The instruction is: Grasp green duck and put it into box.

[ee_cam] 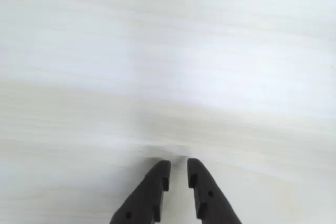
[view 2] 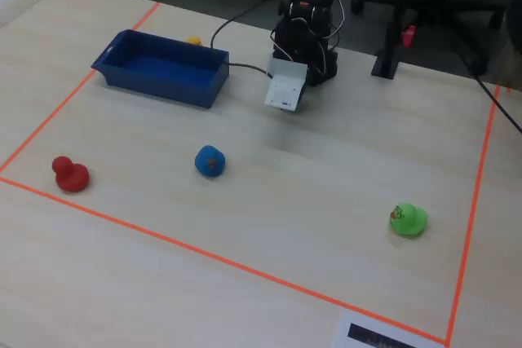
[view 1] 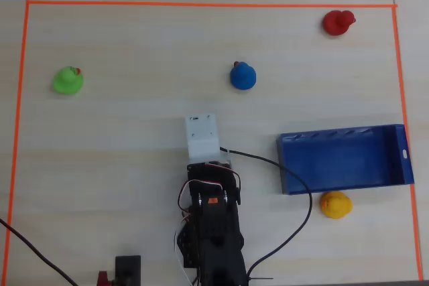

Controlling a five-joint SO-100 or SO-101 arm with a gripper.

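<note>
The green duck (view 1: 68, 80) stands alone at the left side of the overhead view, and near the right front corner in the fixed view (view 2: 407, 221). The blue box (view 1: 342, 162) lies at the right with nothing in it; the fixed view shows it at the back left (view 2: 159, 67). My arm is folded near the table's near edge, its white wrist block (view 1: 203, 135) well away from both. In the wrist view my gripper (ee_cam: 178, 162) hangs over bare wood, its black fingers (ee_cam: 155, 187) a thin slit apart and holding nothing.
A blue duck (view 1: 242, 76) stands just ahead of the arm. A red duck (view 1: 337, 23) is in the far right corner and a yellow duck (view 1: 336, 204) sits just outside the box. Orange tape (view 1: 201, 5) outlines the work area. A black cable (view 1: 295, 179) runs past the box's corner.
</note>
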